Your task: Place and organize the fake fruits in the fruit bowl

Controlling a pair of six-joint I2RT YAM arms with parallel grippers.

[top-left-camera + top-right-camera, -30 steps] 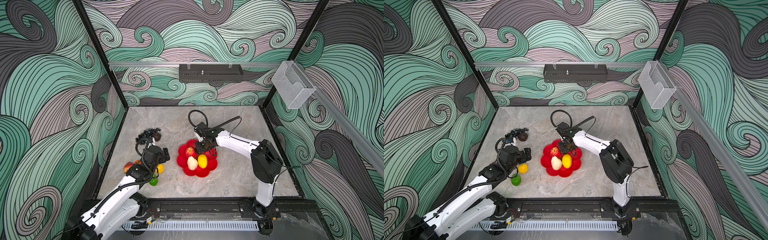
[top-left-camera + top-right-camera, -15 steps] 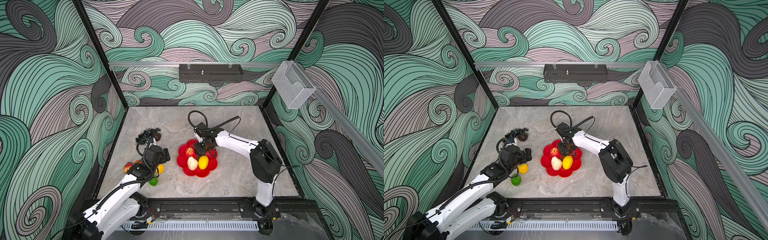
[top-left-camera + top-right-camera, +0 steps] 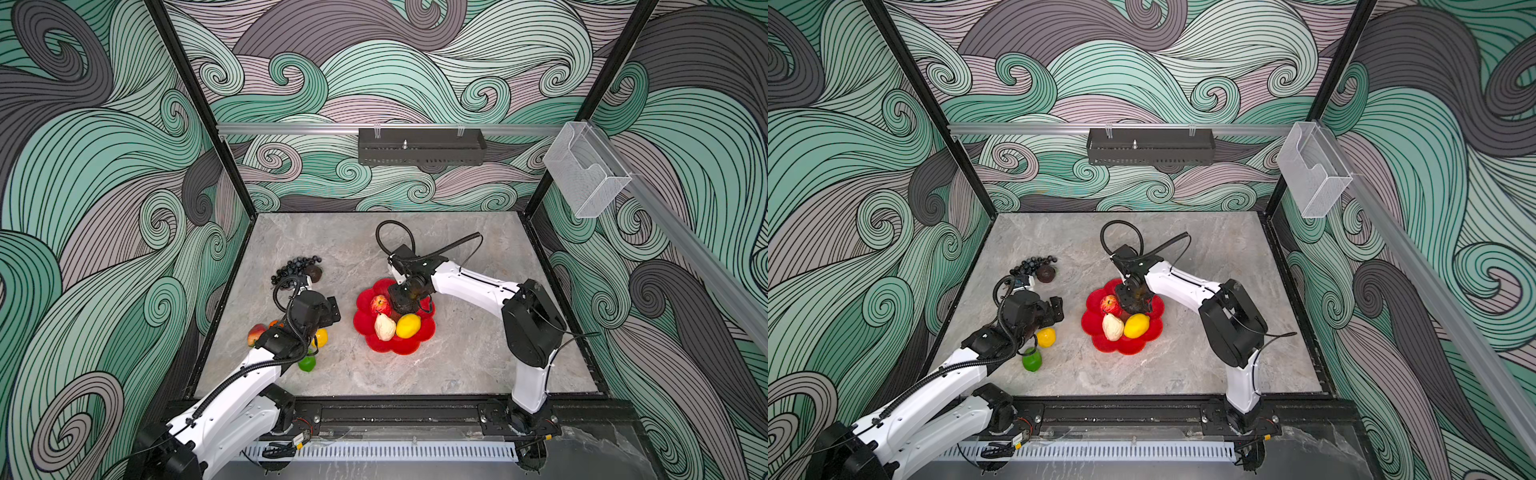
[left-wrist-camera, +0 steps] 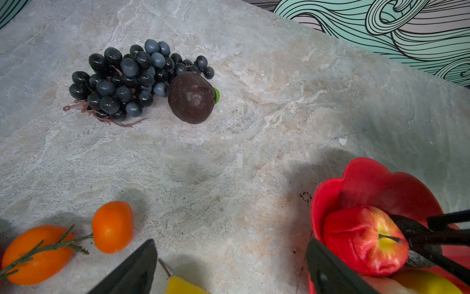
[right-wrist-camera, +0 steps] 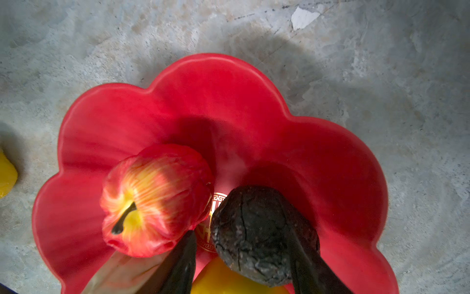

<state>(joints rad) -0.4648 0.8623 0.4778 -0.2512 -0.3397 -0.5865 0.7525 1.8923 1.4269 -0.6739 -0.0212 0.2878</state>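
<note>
The red scalloped fruit bowl (image 3: 376, 347) (image 5: 203, 84) holds a red apple (image 3: 379, 304) (image 5: 155, 201), a beige pear (image 3: 384, 327), a yellow lemon (image 3: 408, 325) and a dark avocado (image 5: 256, 234). My right gripper (image 5: 241, 236) (image 3: 405, 301) stands open around the avocado; one finger touches it, the other is apart. My left gripper (image 4: 230, 252) (image 3: 328, 309) hangs open and empty over the table left of the bowl. On the table lie a grape bunch (image 4: 127, 81), a dark round fruit (image 4: 190, 98), two stemmed oranges (image 4: 113, 226), a lemon (image 3: 1046, 337) and a green lime (image 3: 1032, 360).
A reddish-yellow fruit (image 3: 256, 333) lies by the left wall behind my left arm. A black tray (image 3: 422, 146) hangs on the back wall and a wire-mesh basket on the right rail. Patterned walls enclose the marble table (image 3: 457, 365).
My right gripper's jaws have spread apart around the avocado in the bowl. The left arm has shifted slightly; the fruits on the table have not moved.
</note>
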